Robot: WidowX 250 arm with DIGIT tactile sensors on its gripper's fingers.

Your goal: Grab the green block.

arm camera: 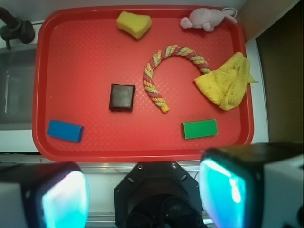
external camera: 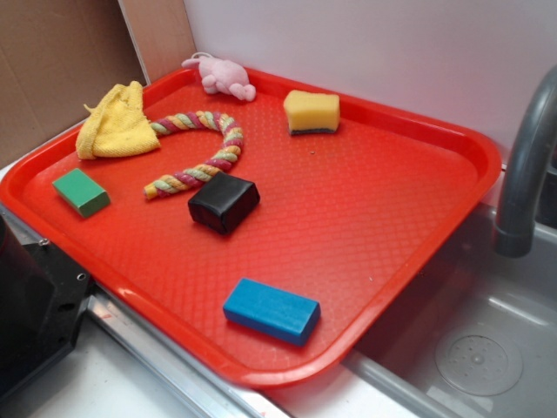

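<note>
The green block (external camera: 81, 192) lies flat near the left corner of the red tray (external camera: 374, 200), close to its rim. From the wrist camera, the green block (arm camera: 200, 128) sits at the tray's (arm camera: 80, 61) near right, just above the right fingertip. My gripper (arm camera: 147, 199) is open, its two cyan pads (arm camera: 64, 202) far apart with nothing between them. It hangs high up, off the tray's near edge, over the black robot base (arm camera: 159, 194). The exterior view does not show the gripper.
On the tray are a blue block (external camera: 271, 311), a glossy black block (external camera: 224, 202), a striped rope (external camera: 231, 139), a yellow cloth (external camera: 116, 126), a yellow sponge (external camera: 312, 111) and a pink toy (external camera: 222, 77). A grey faucet (external camera: 526, 165) and a sink (external camera: 479, 348) stand on the right.
</note>
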